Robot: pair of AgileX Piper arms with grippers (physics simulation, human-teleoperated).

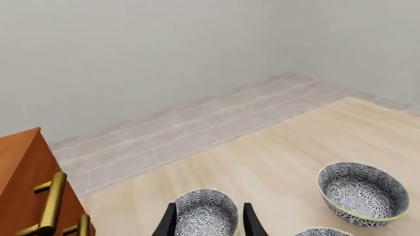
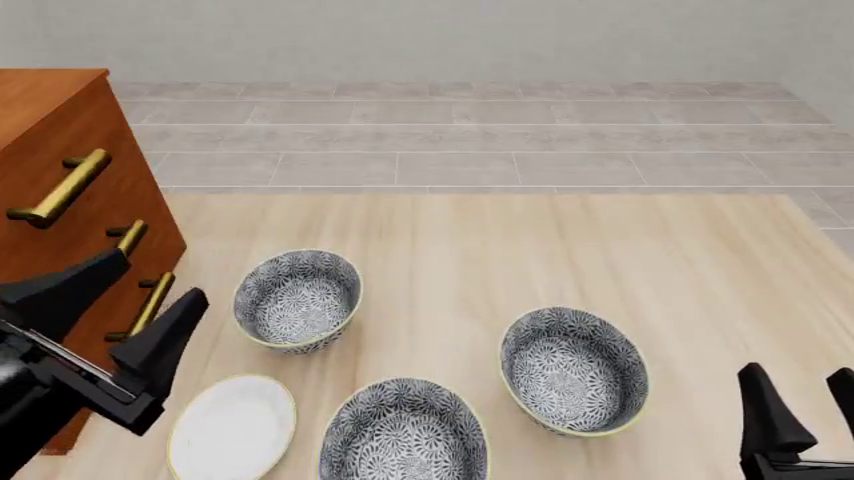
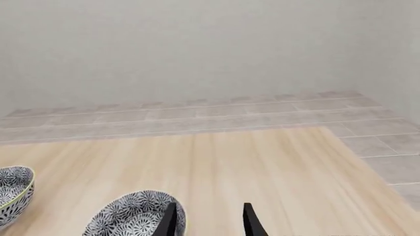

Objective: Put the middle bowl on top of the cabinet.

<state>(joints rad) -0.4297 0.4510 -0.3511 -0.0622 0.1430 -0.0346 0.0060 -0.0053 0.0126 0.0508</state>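
Middle bowl (image 2: 403, 433) sits on table, right of white plate (image 2: 232, 427), well clear of cabinet (image 2: 60, 190). Left gripper (image 2: 120, 315) spread empty beside cabinet, likely lining up; right gripper (image 2: 802, 400) parted, idle.

Even, bright, diffuse light fills all three views; the pale bench (image 2: 534, 250) shows no glare; the bowls cast hardly any shadow, only faint darkening beneath their bases; every render stays sharp edge to edge, free of blur, grain or lens distortion.
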